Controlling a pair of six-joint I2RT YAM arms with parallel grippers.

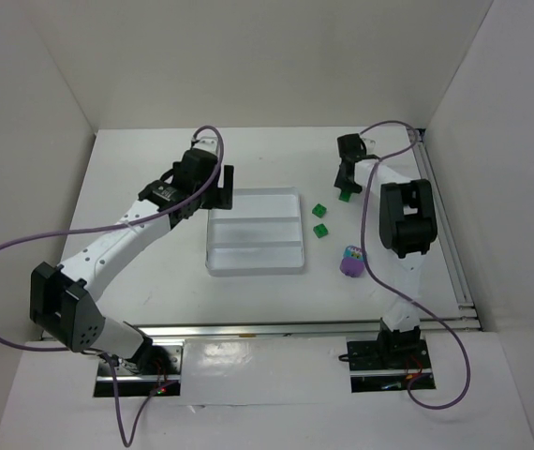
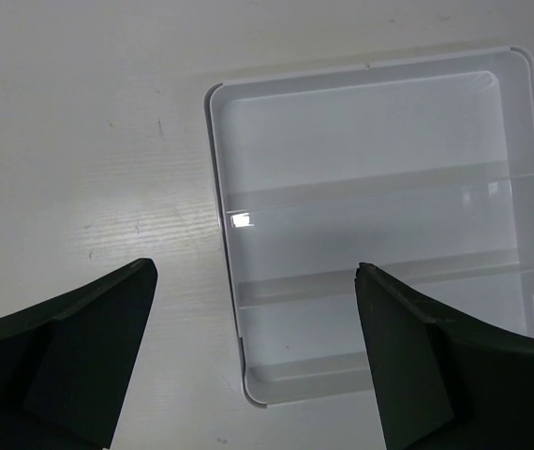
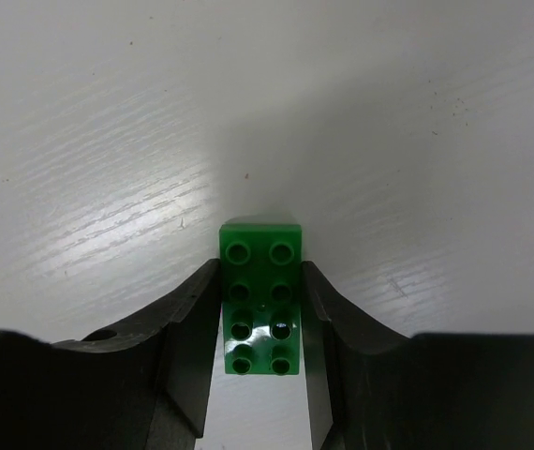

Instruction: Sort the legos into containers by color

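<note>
Well, the biggest thing in the room is the white table [image 1: 267,164], boxed in by pale walls. Two arms reach over it. The left arm [image 1: 117,246] slants in toward the middle, and the right arm [image 1: 406,220] is folded up along its own side.

Just beneath the left gripper [image 1: 225,187] lies the tray [image 1: 254,258], clear and whitish, with ridges parting it into long compartments. In the wrist view that gripper [image 2: 255,270] hangs above the tray's [image 2: 370,141] edge. One finger is over bare table, the other is over the tray, and the two are spread wide with nothing between them.

The right gripper [image 1: 344,187] stands well off to the tray's far side, pointing down at the table. Up close, this gripper [image 3: 260,267] is pinching a green brick [image 3: 259,246], studs up, with a pad pressed on each long side. The brick's [image 1: 344,196] far end pokes out past the fingertips. Whether it rests on the table or hangs just clear of it, I cannot tell.

Back toward the arm's base, well apart from that gripper, stands a small purple cup [image 1: 351,263] with a teal piece [image 1: 351,252] sitting at its mouth.

A second brick [image 1: 319,209], also green, lies near the right gripper, between it and the tray. A third brick [image 1: 321,231] lies just beyond the second, on the way to the cup. Both are on bare table, outside the tray.
</note>
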